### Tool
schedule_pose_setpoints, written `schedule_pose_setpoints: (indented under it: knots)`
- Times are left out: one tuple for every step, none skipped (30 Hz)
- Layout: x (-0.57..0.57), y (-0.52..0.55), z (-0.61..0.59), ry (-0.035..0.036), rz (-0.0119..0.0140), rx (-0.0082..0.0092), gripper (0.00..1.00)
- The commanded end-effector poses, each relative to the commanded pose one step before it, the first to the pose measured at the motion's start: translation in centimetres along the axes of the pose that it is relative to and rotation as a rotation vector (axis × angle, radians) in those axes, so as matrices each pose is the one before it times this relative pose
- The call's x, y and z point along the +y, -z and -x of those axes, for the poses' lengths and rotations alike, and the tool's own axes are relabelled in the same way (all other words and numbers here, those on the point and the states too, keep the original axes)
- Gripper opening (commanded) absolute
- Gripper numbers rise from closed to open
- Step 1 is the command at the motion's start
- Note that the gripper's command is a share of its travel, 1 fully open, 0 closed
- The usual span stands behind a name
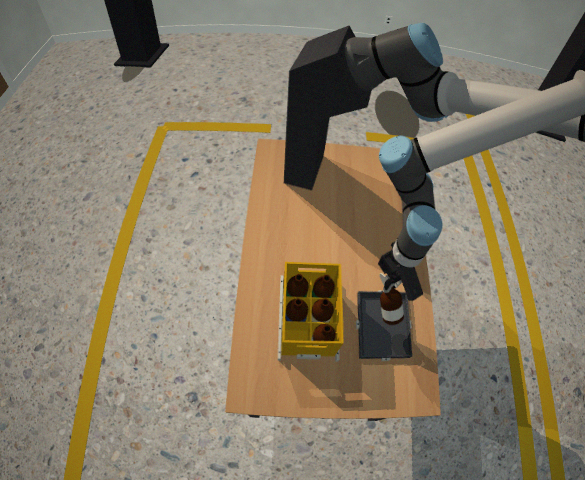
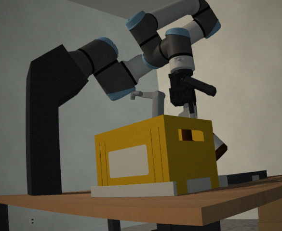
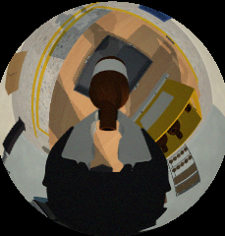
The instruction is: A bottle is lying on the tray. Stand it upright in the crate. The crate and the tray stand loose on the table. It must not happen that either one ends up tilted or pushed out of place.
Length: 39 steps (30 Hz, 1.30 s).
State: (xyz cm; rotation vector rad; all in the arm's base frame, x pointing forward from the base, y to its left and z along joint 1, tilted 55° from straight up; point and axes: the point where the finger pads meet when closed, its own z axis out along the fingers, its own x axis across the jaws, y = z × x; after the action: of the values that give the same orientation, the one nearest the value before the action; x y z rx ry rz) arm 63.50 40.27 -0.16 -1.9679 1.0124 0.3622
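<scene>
The brown bottle (image 1: 391, 304) (image 2: 220, 146) (image 3: 109, 92) with a white label hangs tilted above the tray, neck up toward the gripper and base slanting down and away. My gripper (image 1: 389, 287) (image 3: 108, 110) is shut on its neck; in the exterior view the fingertips and the neck are hidden behind the crate. The dark tray (image 1: 370, 343) (image 2: 240, 177) (image 3: 137, 63) lies under the bottle. The yellow crate (image 1: 302, 349) (image 2: 190, 159) (image 3: 182, 90) stands beside the tray, left of it in the top view. Its front-left compartment (image 1: 297, 330) in that view holds no bottle.
Several brown bottles (image 1: 323, 310) (image 3: 176, 130) stand upright in the crate's other compartments. The crate's walls and dividers rise between the tray side and the vacant compartment. The black arm pedestal (image 1: 308, 129) (image 2: 43, 124) stands at the far end of the wooden table (image 1: 266, 217) (image 2: 136, 202).
</scene>
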Motion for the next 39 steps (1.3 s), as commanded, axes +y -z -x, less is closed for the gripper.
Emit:
schedule_pose_setpoints:
  knots:
    - [-0.040, 0.286, -0.025, 0.00033, -0.00060, 0.00044, 0.00]
    - [0.000, 0.046, 0.000, 0.00000, 0.00000, 0.00000, 0.00]
    - [0.000, 0.043, 0.000, 0.00000, 0.00000, 0.00000, 0.00]
    - [0.000, 0.040, 0.000, 0.00000, 0.00000, 0.00000, 0.00]
    - [0.000, 0.037, 0.000, 0.00000, 0.00000, 0.00000, 0.00]
    - [0.000, 0.035, 0.000, 0.00000, 0.00000, 0.00000, 0.00]
    - [0.000, 0.032, 0.000, 0.00000, 0.00000, 0.00000, 0.00]
    - [0.000, 0.029, 0.000, 0.00000, 0.00000, 0.00000, 0.00]
    - [0.000, 0.000, 0.000, 0.00000, 0.00000, 0.00000, 0.00]
    - [0.000, 0.000, 0.000, 0.00000, 0.00000, 0.00000, 0.00]
    - [0.000, 0.027, 0.000, 0.00000, 0.00000, 0.00000, 0.00]
    - [0.000, 0.024, 0.000, 0.00000, 0.00000, 0.00000, 0.00]
    - [0.000, 0.022, 0.000, 0.00000, 0.00000, 0.00000, 0.00]
    - [0.000, 0.020, 0.000, 0.00000, 0.00000, 0.00000, 0.00]
    - [0.000, 0.017, 0.000, 0.00000, 0.00000, 0.00000, 0.00]
    - [0.000, 0.015, 0.000, 0.00000, 0.00000, 0.00000, 0.00]
    - [0.000, 0.013, 0.000, 0.00000, 0.00000, 0.00000, 0.00]
    - [0.000, 0.011, 0.000, 0.00000, 0.00000, 0.00000, 0.00]
    - [0.000, 0.010, 0.000, 0.00000, 0.00000, 0.00000, 0.00]
    - [0.000, 0.008, 0.000, 0.00000, 0.00000, 0.00000, 0.00]
    - [0.000, 0.006, 0.000, 0.00000, 0.00000, 0.00000, 0.00]
    - [0.000, 0.005, 0.000, 0.00000, 0.00000, 0.00000, 0.00]
    - [0.000, 0.004, 0.000, 0.00000, 0.00000, 0.00000, 0.00]
    - [0.000, 0.003, 0.000, 0.00000, 0.00000, 0.00000, 0.00]
    - [0.000, 0.002, 0.000, 0.00000, 0.00000, 0.00000, 0.00]
    - [0.000, 0.000, 0.000, 0.00000, 0.00000, 0.00000, 0.00]
    - [0.000, 0.000, 0.000, 0.00000, 0.00000, 0.00000, 0.00]
    - [0.000, 0.001, 0.000, 0.00000, 0.00000, 0.00000, 0.00]
    - [0.000, 0.001, 0.000, 0.00000, 0.00000, 0.00000, 0.00]
    - [0.000, 0.000, 0.000, 0.00000, 0.00000, 0.00000, 0.00]
    - [0.000, 0.000, 0.000, 0.00000, 0.00000, 0.00000, 0.00]
    - [0.000, 0.000, 0.000, 0.00000, 0.00000, 0.00000, 0.00]
    - [0.000, 0.000, 0.000, 0.00000, 0.00000, 0.00000, 0.00]
    - [0.000, 0.000, 0.000, 0.00000, 0.00000, 0.00000, 0.00]
    - [0.000, 0.000, 0.000, 0.00000, 0.00000, 0.00000, 0.00]
    - [0.000, 0.000, 0.000, 0.00000, 0.00000, 0.00000, 0.00]
    - [0.000, 0.000, 0.000, 0.00000, 0.00000, 0.00000, 0.00]
    - [0.000, 0.000, 0.000, 0.00000, 0.00000, 0.00000, 0.00]
    - [0.000, 0.000, 0.000, 0.00000, 0.00000, 0.00000, 0.00]
